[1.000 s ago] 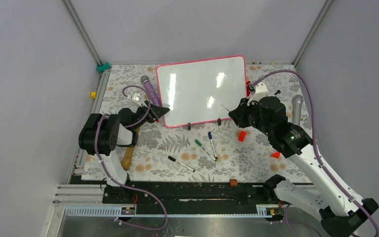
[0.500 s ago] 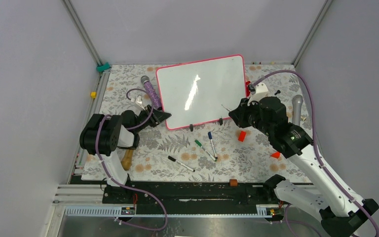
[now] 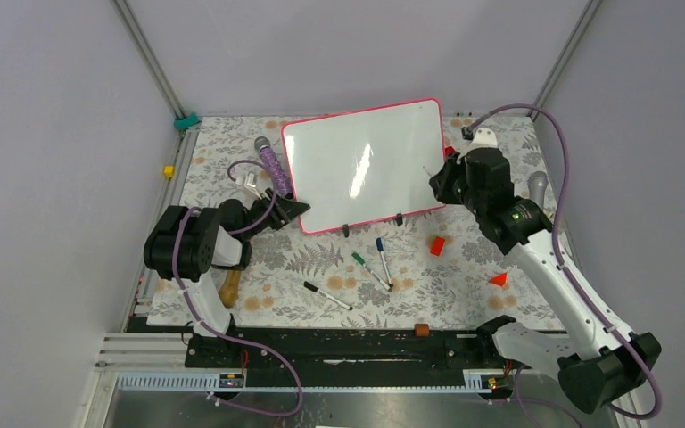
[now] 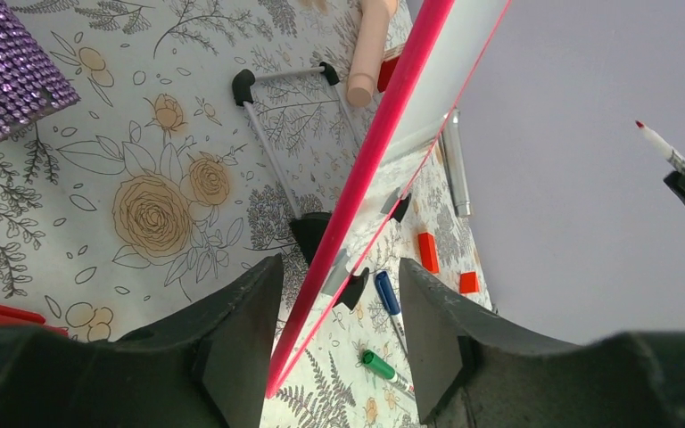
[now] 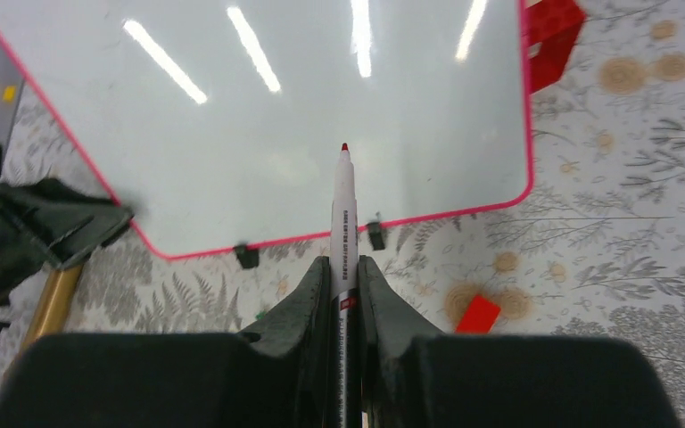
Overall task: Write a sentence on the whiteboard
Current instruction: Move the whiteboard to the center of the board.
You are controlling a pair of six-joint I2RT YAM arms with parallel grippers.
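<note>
Right wrist: blank, glossy, pink-red-framed whiteboard (image 5: 259, 116), two black clips (image 5: 246, 256).

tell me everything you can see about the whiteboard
The whiteboard is a large glossy white rectangle with rounded corners and a thin pink-red frame, its face blank and streaked with light reflections. Two small black clips sit on its near long edge. It sits skewed at the far middle of the floral mat. The left gripper straddles its near-left corner, jaws open with gaps either side. The right gripper aims a red marker at it; contact cannot be told.
</note>
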